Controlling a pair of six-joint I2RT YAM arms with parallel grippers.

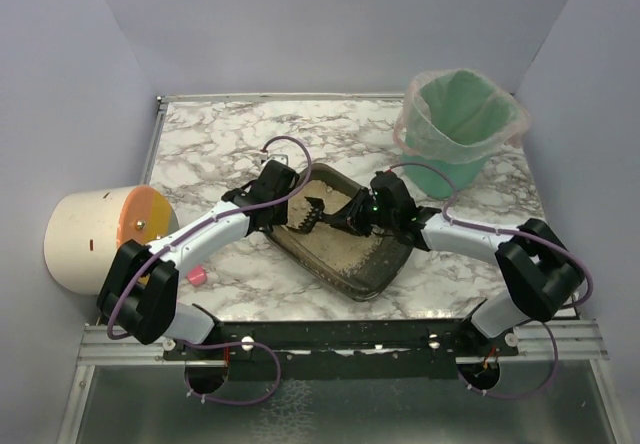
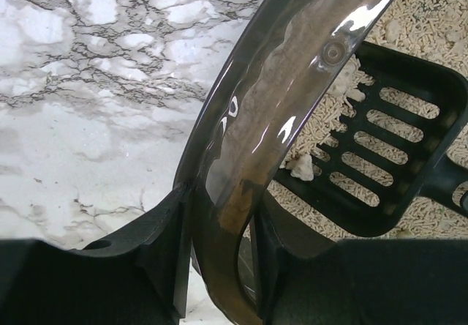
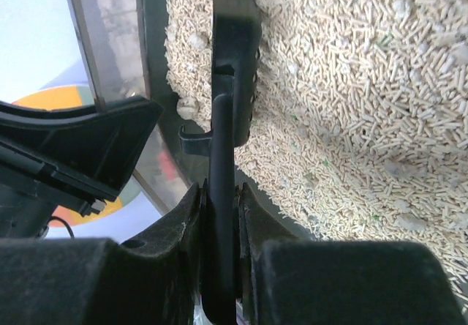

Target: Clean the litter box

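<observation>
A: Left gripper (image 2: 219, 260)?
B: Clamped on litter box (image 1: 378, 272) rim. Glossy dark plastic tray, rounded corners, mid marble-look desk (image 1: 220, 134).
A: Inside?
B: Beige pellet litter, black slotted scoop (image 2: 380, 157). Right gripper (image 3: 219, 222) pinches scoop's handle.

Soft, even, bright light fills the top view; the marble tabletop (image 1: 230, 134) is well lit, with only faint shadows. In the left wrist view, white glare streaks the glossy rim of the litter box (image 2: 278, 98) — the near foreground is dark and blurred. The right wrist view is sharp on the litter pellets (image 3: 351, 83), soft close up.
</observation>
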